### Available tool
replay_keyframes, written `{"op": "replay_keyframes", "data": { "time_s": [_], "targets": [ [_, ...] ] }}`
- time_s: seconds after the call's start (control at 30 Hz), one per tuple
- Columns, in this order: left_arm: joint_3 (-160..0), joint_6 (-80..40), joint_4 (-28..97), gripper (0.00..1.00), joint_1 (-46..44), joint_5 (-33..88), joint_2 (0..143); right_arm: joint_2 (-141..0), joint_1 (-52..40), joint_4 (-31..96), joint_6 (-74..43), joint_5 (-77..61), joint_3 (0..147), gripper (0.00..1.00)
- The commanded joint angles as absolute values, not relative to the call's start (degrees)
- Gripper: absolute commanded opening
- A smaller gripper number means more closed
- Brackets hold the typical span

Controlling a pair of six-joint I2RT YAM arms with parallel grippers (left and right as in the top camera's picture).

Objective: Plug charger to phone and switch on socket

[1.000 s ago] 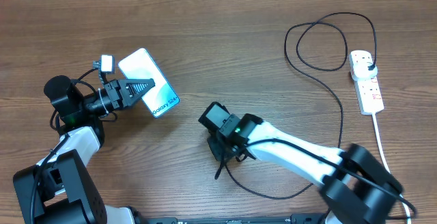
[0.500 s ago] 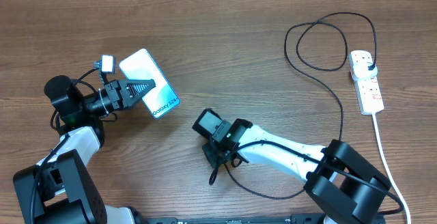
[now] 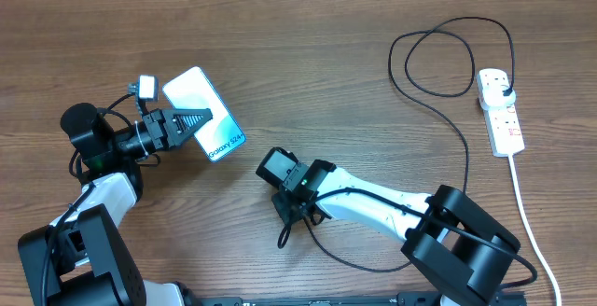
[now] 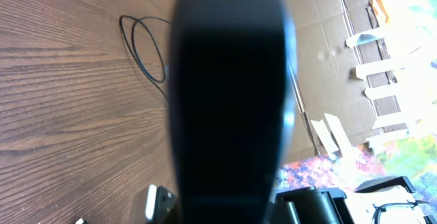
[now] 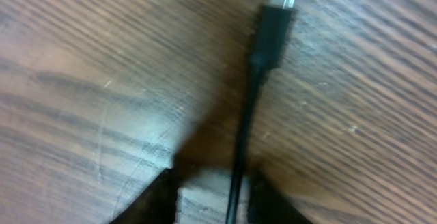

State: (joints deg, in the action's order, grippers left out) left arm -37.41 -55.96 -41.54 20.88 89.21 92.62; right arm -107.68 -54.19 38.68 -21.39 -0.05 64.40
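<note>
A: Which step is this?

B: Securing the charger (image 5: 273,19), I'd judge. The right gripper (image 5: 212,186) straddles its cable, with the connector tip just ahead of the fingers. The jaws are narrow, but they do not pinch it yet.

A: And the phone (image 3: 191,90)?

B: Behind that wrist, held up in the closed left gripper (image 3: 207,117). Next the hand must turn and carry the tip over. There is bare table (image 3: 308,63) between, and the socket (image 3: 502,119) lies well away.

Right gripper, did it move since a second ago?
Yes. The right gripper, closing on the charger, has slid left, away from the socket and nearer the phone.
</note>
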Motion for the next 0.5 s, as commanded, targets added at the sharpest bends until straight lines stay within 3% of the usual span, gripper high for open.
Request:
{"op": "replay_keyframes", "data": {
  "time_s": [0.0,0.07,0.47],
  "targets": [
    [-38.33,-56.84,-41.76,0.04,20.99,90.65,92.58,-111.48,-53.23,39.64,-22.7,-0.16,64.27,0.16],
    [-38.33,-56.88,-41.74,0.04,20.99,90.67,92.58,-111.5,-53.23,39.99,-22.72,-0.32,64.58,0.04],
    [-38.33,-57.41,-38.76,0.04,20.58,90.67,92.58,-103.55,-53.23,50.26,-22.06,-4.25,70.11,0.04]
  ]
}}
